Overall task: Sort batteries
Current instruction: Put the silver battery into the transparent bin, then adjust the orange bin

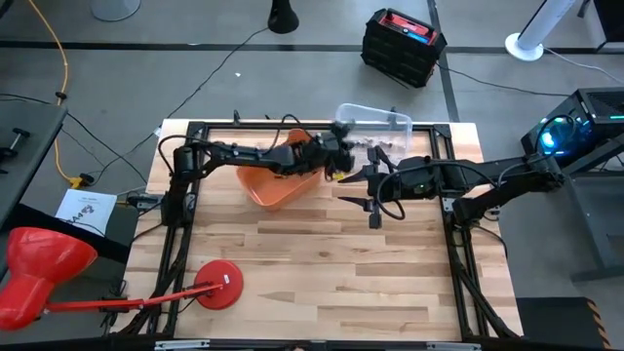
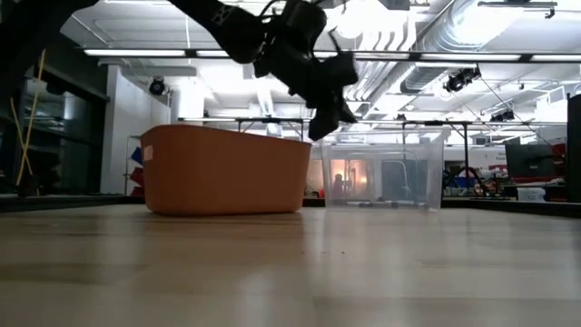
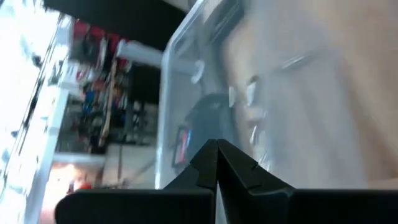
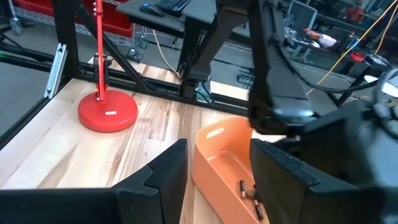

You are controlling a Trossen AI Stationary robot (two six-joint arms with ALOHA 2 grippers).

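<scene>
1. My left claw (image 1: 341,146) is pinched closed, hanging over the near edge of the clear bin (image 1: 390,119) by the desk's (image 1: 322,283) far edge.
2. Batteries (image 3: 251,93) lie scattered in that bin; a few (image 4: 249,191) sit lengthwise along the orange bin (image 1: 278,190).
3. My right claw (image 1: 373,195) is spread open just beside the orange bin, with bare desk toward the front edge.

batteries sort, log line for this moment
left gripper: shut, between orange plastic bin and clear plastic bin | right gripper: open, above desk beside orange bin | small cylindrical batteries: some in orange bin
</scene>
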